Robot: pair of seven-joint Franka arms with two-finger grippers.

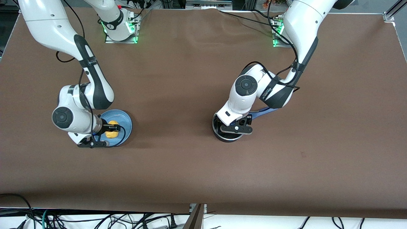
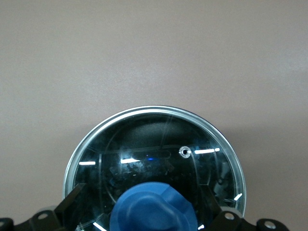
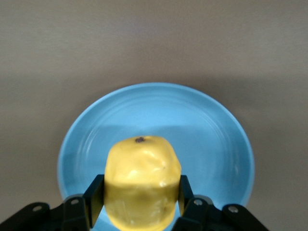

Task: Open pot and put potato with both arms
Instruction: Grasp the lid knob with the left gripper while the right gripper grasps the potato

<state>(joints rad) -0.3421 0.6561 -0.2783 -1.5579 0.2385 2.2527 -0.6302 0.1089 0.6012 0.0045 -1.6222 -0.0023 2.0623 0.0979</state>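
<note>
Nothing is finished: the glass lid (image 2: 159, 159) still covers the pot (image 1: 227, 135), the left tool (image 2: 154, 211) spread around its blue knob (image 2: 154, 209). The right tool (image 3: 139, 202) clamps the potato (image 3: 142, 180) on the plate (image 3: 211, 134).

Black pot (image 1: 222, 135), glass lid (image 2: 154, 159) on, stands mid-table; yellow potato (image 3: 142, 185) lies on blue plate (image 3: 211, 130).

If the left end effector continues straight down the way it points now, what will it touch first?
Most likely the blue knob of the glass lid, still on the pot. The left end effector is directly over it, fingers either side; the remaining gap is unclear.
</note>
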